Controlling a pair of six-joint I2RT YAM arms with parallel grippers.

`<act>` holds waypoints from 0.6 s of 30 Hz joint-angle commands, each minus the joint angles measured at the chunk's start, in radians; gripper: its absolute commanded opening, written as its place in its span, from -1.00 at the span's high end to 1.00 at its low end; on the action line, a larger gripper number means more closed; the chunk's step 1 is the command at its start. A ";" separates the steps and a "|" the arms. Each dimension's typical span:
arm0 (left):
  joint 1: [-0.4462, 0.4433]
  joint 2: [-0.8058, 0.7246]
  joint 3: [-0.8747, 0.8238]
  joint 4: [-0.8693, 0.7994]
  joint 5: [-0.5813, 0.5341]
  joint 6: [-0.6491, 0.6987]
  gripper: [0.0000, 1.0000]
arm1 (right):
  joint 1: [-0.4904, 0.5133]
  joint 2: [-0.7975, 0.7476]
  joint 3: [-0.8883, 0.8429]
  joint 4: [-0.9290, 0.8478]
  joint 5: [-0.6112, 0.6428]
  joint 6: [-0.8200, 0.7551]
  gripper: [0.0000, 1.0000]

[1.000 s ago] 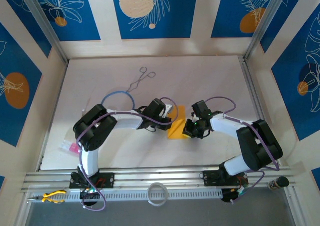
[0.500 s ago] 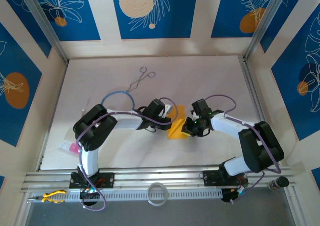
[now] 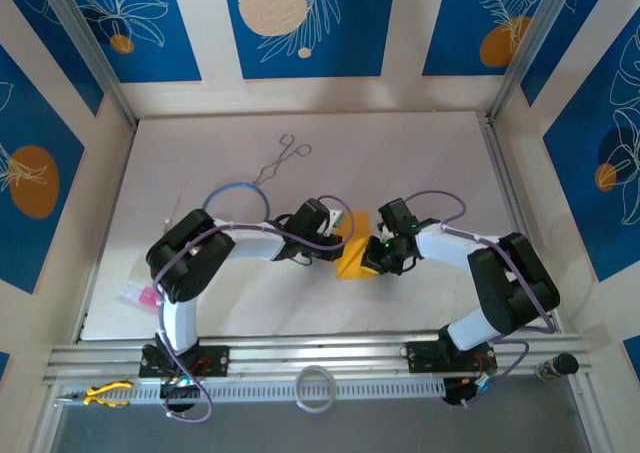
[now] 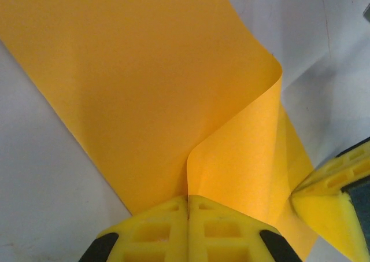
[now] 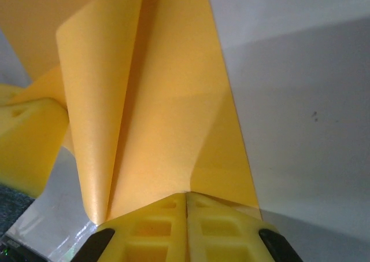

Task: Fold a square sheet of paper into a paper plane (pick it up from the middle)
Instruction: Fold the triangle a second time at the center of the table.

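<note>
The square sheet of paper, orange-yellow, lies mid-table between both arms, one part flat and one flap curled upward. My left gripper comes in from the left and is shut on a raised edge of the sheet; that edge runs into the seam of the closed left gripper. My right gripper comes in from the right and is shut on the sheet's opposite side. In the right wrist view the creased, curling sheet meets the closed right gripper. A paper plane is out of view.
Metal forceps and a blue cable loop lie behind the left arm. A small pink slip sits at the table's left front corner. A white ring and yellow pliers rest on the front rail. Walls enclose three sides.
The right gripper has shifted slightly up and left, closer to the left gripper. The left arm has stayed still.
</note>
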 commanded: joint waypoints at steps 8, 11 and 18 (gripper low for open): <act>0.010 -0.009 0.003 -0.036 0.022 0.012 1.00 | -0.070 -0.105 -0.067 0.201 -0.155 0.118 0.94; 0.009 -0.004 0.006 -0.037 0.026 0.016 1.00 | -0.073 -0.101 -0.077 0.274 -0.174 0.171 0.97; 0.010 0.003 0.029 -0.053 0.025 0.036 1.00 | -0.060 -0.041 -0.074 0.361 -0.199 0.232 0.98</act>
